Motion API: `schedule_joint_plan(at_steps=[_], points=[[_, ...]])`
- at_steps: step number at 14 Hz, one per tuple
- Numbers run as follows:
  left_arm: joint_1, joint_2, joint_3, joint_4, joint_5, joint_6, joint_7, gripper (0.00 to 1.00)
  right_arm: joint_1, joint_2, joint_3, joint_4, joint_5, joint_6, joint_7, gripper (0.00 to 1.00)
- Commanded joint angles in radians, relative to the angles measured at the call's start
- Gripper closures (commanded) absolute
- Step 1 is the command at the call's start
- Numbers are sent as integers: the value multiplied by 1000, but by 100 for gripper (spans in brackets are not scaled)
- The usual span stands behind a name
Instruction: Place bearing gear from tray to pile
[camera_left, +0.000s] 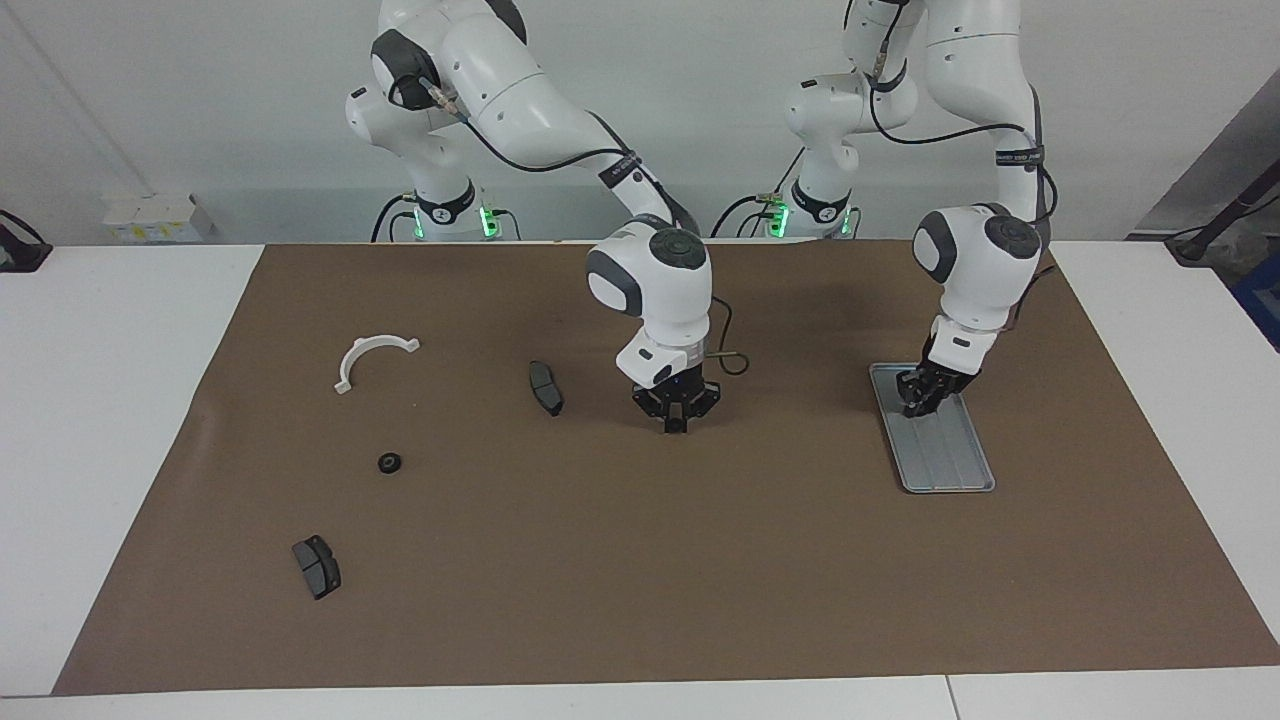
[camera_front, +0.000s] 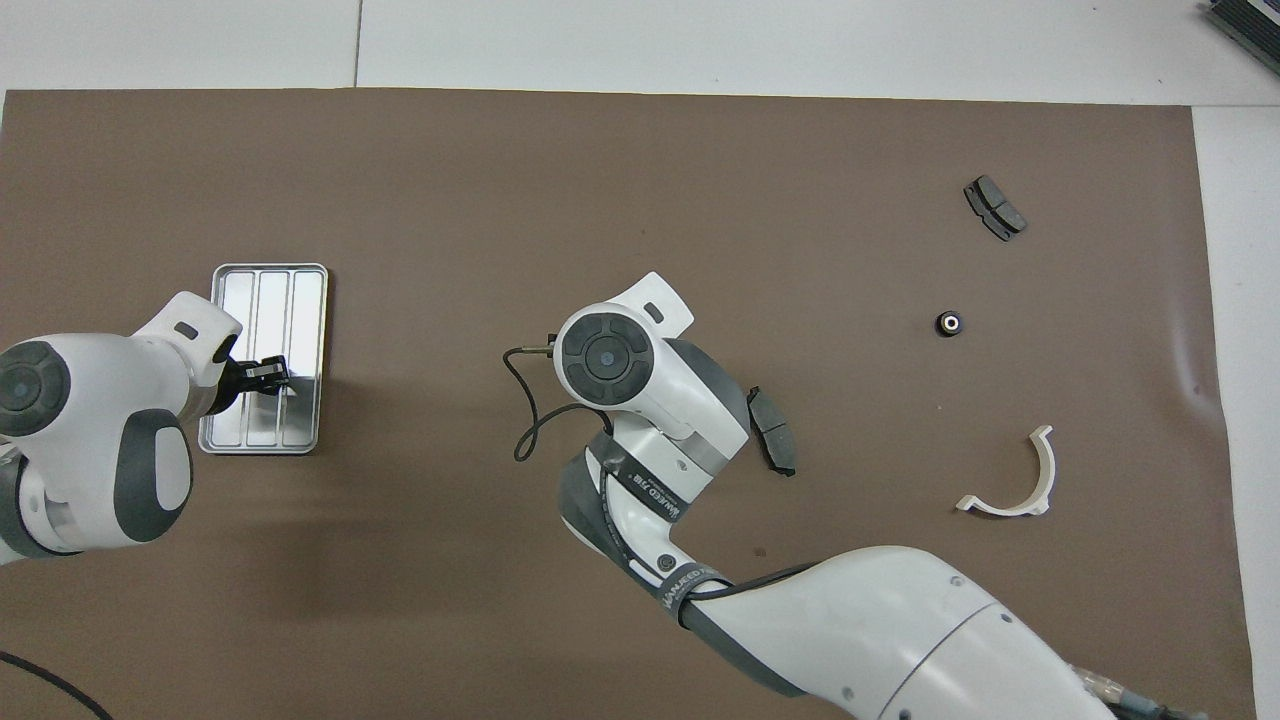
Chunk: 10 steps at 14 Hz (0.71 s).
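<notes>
The right gripper (camera_left: 676, 424) is closed only partway, most likely on something hidden between its fingers. It points straight down, low over the middle of the brown paper mat (camera_left: 700, 580). Just beside it, toward the right arm's end of the table, lies a dark grey curved brake-pad-like piece (camera_left: 546, 388). The right arm reaches out from its base in a long arc, its wrist bent so the hand hangs vertical.

The left gripper (camera_left: 915, 405) slants down over the end of the flat silver-grey ridged metal tray (camera_left: 950, 470) that is nearer to the robots. I cannot tell whether it is spread or pressed together, nor whether it touches the tray. The left arm stands tall with its elbow high, the forearm dropping steeply and the wrist tilted toward the tray.

The small black round bearing gear (camera_left: 390, 463) rests on the mat well apart from the tray, toward the right arm's end of the table. It sits between the white semicircular plastic bracket (camera_left: 347, 370), which is nearer to the robots, and a second dark grey brake-pad-like piece (camera_left: 317, 566), which is farther from them.

Though that gear lies among the pile's scattered parts and the bare channels of the tray show nothing on them, the transfer looks still under way. The right gripper most likely holds a small part. What seems next is for the right arm to carry its part toward its own end of the table, though something small may sit hidden under the left gripper.
</notes>
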<state>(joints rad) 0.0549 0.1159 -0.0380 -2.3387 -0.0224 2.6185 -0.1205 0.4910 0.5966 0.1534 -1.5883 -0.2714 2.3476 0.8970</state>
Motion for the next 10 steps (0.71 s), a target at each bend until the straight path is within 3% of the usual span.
schedule_joint_plan(at_steps=[1,5,8,10], points=[[-18,13,9,7,4,17,-13,80,-106,-33,11,-7,-37,16,-22,100],[-50,25,10,87,4,-24,-45,89,-287,-47,12,-22,-29,54,-193,100],[-122,48,12,227,4,-234,-148,89,-380,-43,12,-76,-26,116,-265,100],[-197,61,12,274,6,-288,-287,88,-420,-40,12,-99,-25,145,-282,100]])
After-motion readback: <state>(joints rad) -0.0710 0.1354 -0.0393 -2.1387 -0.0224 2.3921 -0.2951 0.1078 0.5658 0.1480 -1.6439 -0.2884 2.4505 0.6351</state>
